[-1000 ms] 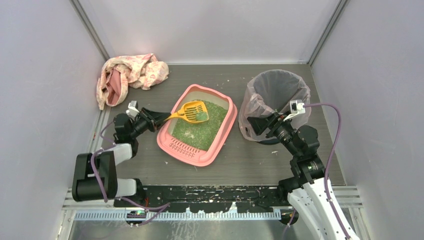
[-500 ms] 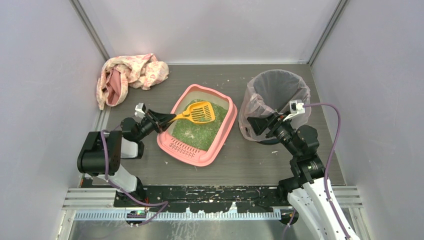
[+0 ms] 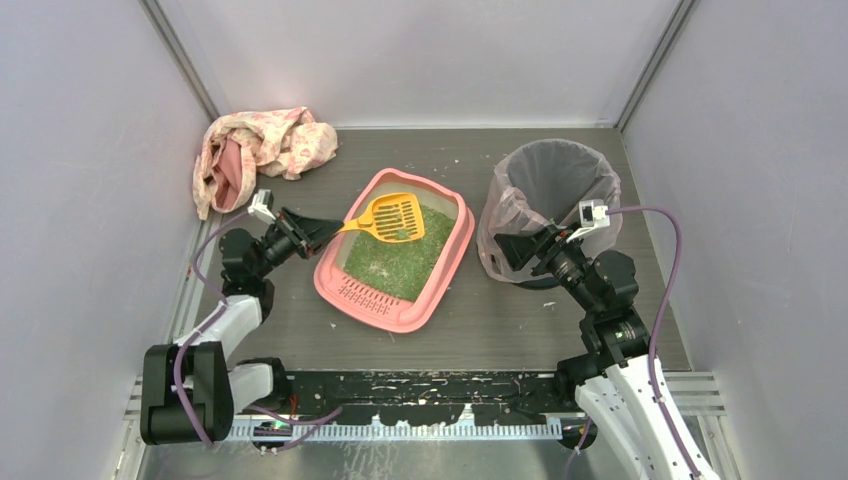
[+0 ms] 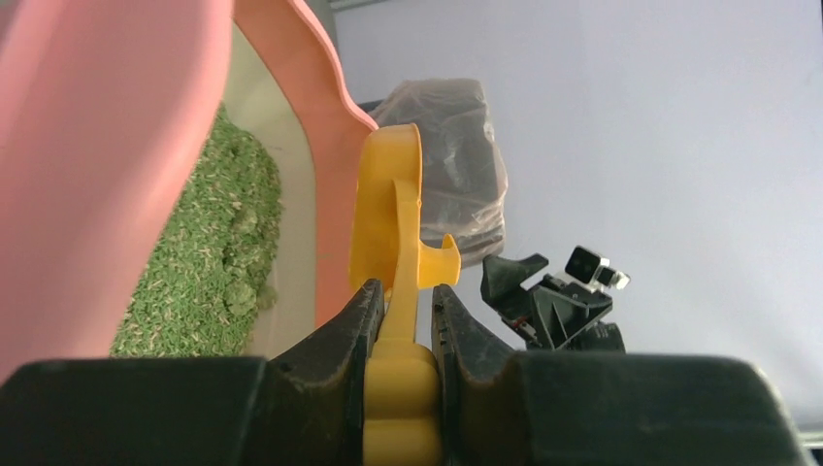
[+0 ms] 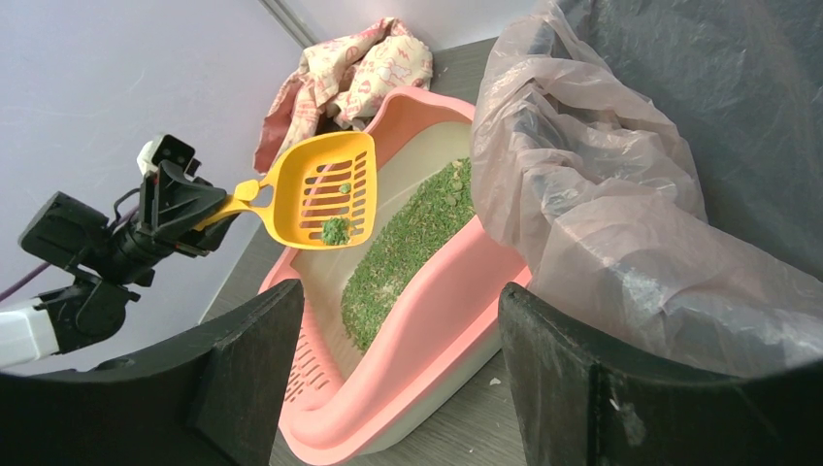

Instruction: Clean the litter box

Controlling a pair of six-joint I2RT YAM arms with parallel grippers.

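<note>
Holding the scoop: left gripper (image 3: pixel 322 231), at the table's (image 3: pixel 500 335) left side, its jaws pinched tight on the yellow scoop's (image 3: pixel 392 217) handle.
Right gripper: (image 3: pixel 512 250) fingers spread wide with nothing between them, at the bin's near-left side; whether they touch the bag is hard to judge.
Scoop head: slotted, above the litter box's far-left part, with a small green clump (image 5: pixel 335 230) lying in it.
Litter box: (image 3: pixel 400 318) pink tray mid-table between the two grippers, set at an angle, grate lip (image 3: pixel 362 293) at its near end, green granules (image 3: pixel 400 262) over most of its floor.
Bin: (image 3: pixel 545 160) dark, lined with a translucent bag, just right of the litter box.
Cloth: (image 3: pixel 260 150) pink-patterned, crumpled in the far-left corner, well apart from the tray.
</note>
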